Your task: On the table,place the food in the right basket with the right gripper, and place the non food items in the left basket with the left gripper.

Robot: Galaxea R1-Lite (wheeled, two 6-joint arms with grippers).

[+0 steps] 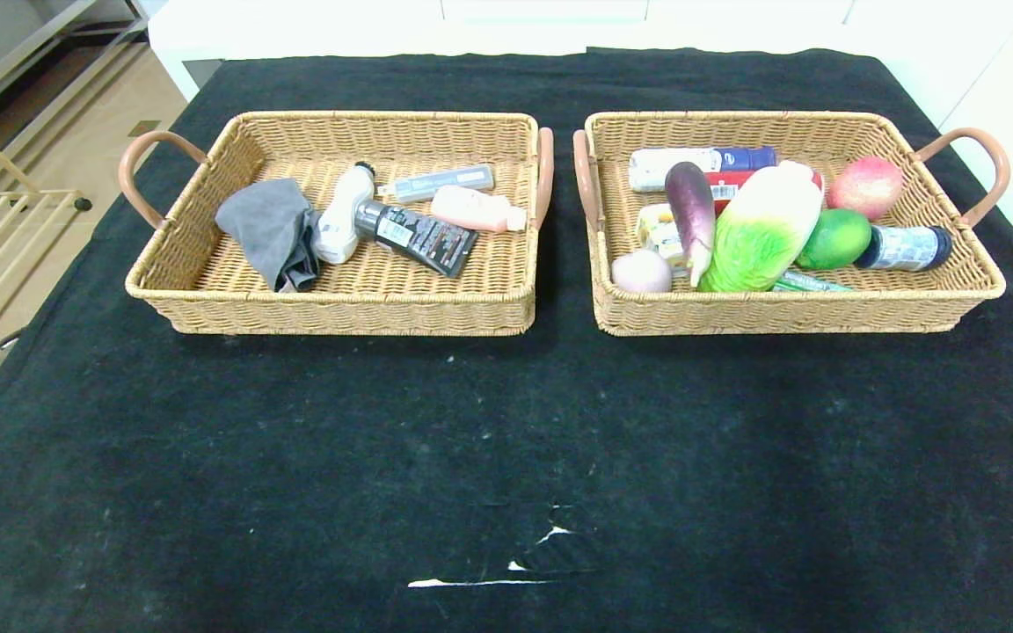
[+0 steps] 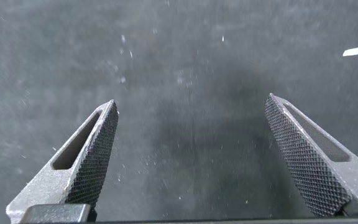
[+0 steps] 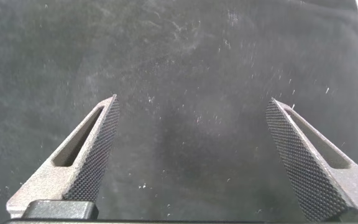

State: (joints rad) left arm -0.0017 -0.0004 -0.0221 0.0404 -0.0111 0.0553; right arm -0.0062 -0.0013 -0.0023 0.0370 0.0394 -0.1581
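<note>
With nothing loose on the black cloth table [image 1: 506, 457] before both woven wicker baskets [image 1: 339, 299], I hold left gripper [image 2: 191, 158] and right gripper [image 3: 191, 158] spread, empty, judging sorting finished.

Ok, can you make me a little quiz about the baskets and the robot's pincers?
1. True or false: the grey cloth lies in the left basket.
2. Which basket holds the eggplant? A) left B) right basket
3. Fill in: the left pincer and right pincer are both ____, over the black tablecloth.

Key: 1 true; 2 B; 3 open.
</note>
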